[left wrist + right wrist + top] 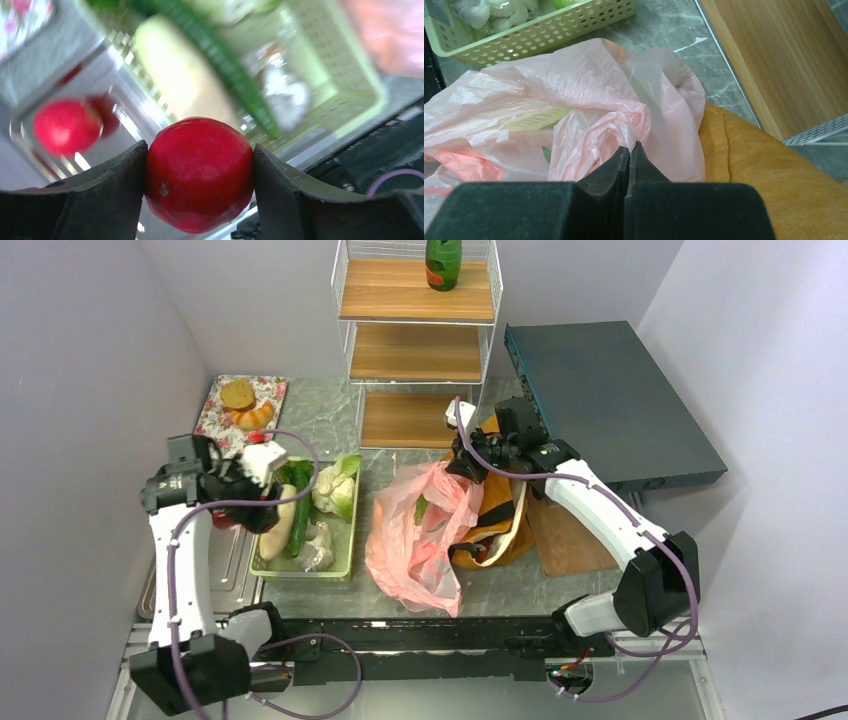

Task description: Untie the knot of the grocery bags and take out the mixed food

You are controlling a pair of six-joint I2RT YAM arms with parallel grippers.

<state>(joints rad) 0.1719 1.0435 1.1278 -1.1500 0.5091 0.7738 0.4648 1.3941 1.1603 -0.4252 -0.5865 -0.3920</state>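
Between the left gripper's (200, 150) fingers (95, 200) a round red fruit (199, 175) is clamped above a shiny metal tray (131, 134). Mid-table, the closed right gripper (630, 148) pinches the thin pink plastic bag (574, 90) lying against the mustard fabric tote (754, 165).

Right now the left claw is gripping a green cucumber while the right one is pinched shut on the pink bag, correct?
Not quite. The left gripper is clamped on a round red fruit, not a cucumber; the left wrist view shows it between the fingers. The rest holds: the right gripper is pinched shut on the pink bag.
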